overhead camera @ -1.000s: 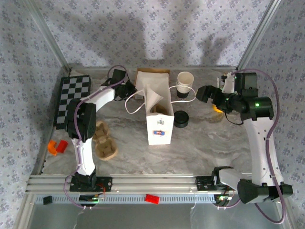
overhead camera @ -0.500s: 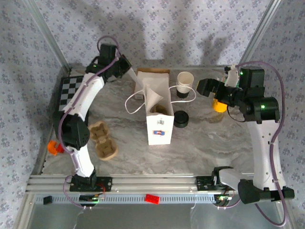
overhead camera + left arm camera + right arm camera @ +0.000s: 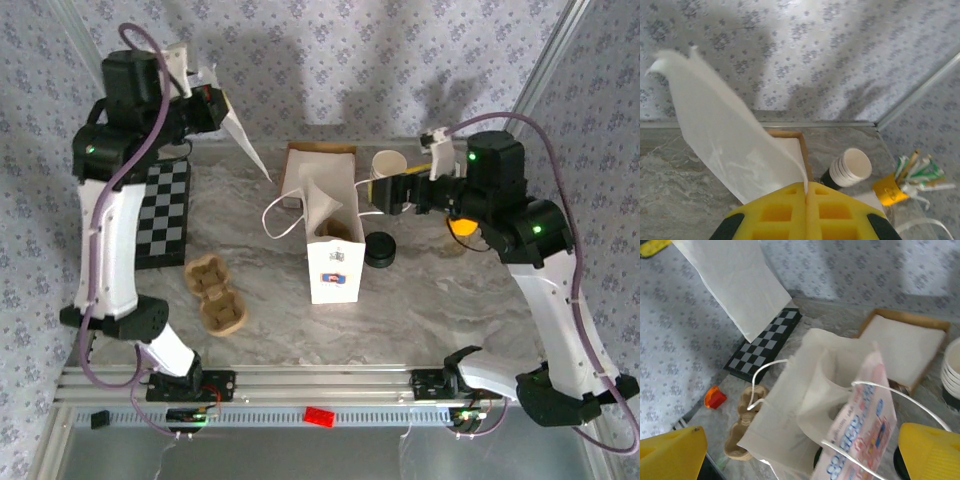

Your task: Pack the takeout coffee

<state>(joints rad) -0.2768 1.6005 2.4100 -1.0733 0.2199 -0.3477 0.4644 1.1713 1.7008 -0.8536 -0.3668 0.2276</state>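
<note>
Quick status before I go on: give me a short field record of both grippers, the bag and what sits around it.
left gripper: high at back left, shut on a white napkin
napkin: hanging in the air, off the table
right gripper: open, empty, right of the bag, pointed at it
paper bag: upright at table centre, mouth open
napkin tray: behind the bag
cup stack: lidless, behind-right of the bag
black round lid: right of the bag; cannot tell if a cup sits under it
</note>
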